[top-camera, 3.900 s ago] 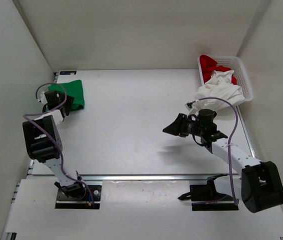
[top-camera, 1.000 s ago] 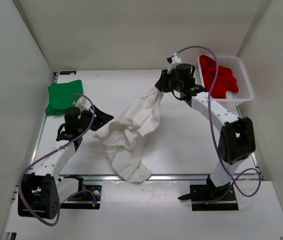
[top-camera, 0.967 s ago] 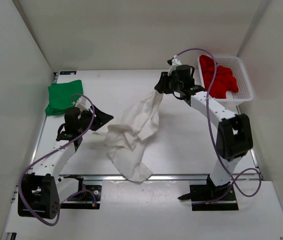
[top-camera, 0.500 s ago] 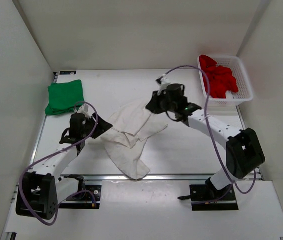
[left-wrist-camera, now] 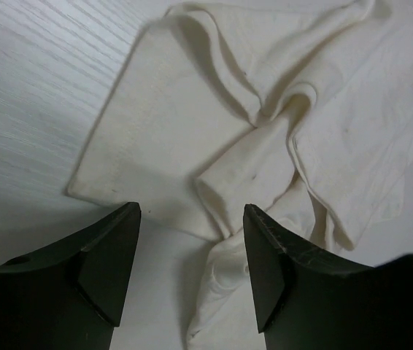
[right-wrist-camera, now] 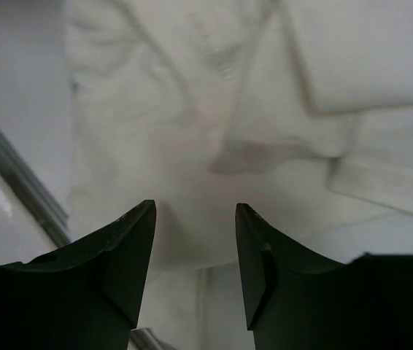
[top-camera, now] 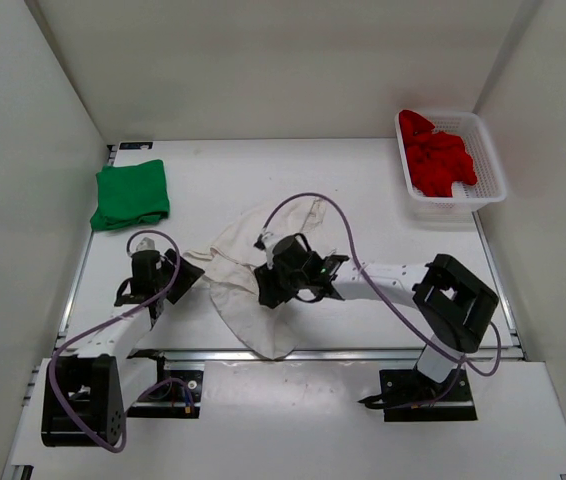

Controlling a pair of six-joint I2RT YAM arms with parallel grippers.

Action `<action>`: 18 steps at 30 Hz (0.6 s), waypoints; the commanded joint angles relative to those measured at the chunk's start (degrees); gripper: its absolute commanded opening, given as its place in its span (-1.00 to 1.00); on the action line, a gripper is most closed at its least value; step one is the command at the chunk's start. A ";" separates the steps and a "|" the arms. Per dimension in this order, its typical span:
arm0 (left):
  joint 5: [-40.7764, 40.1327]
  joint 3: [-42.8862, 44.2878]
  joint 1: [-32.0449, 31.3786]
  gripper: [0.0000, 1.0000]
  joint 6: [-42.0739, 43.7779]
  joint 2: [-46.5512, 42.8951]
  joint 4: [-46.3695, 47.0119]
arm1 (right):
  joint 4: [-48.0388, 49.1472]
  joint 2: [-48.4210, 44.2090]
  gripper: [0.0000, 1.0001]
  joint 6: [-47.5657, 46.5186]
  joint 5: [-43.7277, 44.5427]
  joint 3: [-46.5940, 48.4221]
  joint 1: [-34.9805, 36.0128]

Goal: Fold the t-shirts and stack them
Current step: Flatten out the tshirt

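1. Left gripper (left-wrist-camera: 192, 213): jaws spread, empty, low at the left edge of the white shirt (left-wrist-camera: 279, 131). Likely lined up to pinch a corner for spreading.
2. Right gripper (right-wrist-camera: 194, 211): also spread, nothing held, hovering over the shirt's middle.
3. White shirt: crumpled heap at centre-near of table (top-camera: 383, 210), creased, layers overlapping, not flat.
4. Green shirt (top-camera: 131, 192) lies folded far left; red shirt (top-camera: 438, 160) is bunched in basket (top-camera: 493, 170).

green shirt (top-camera: 131, 193), white shirt (top-camera: 229, 256), red shirt (top-camera: 441, 157) — plain
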 commanded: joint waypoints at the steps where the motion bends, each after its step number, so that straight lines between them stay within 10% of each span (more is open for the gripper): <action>1: -1.81 0.12 0.91 0.37 -1.72 0.40 1.30 | 4.05 -3.55 -0.09 0.02 2.75 0.19 5.18; 18: -4.80 4.97 10.40 0.26 -5.24 -0.03 1.91 | -8.69 26.60 0.08 -5.61 14.26 35.61 11.24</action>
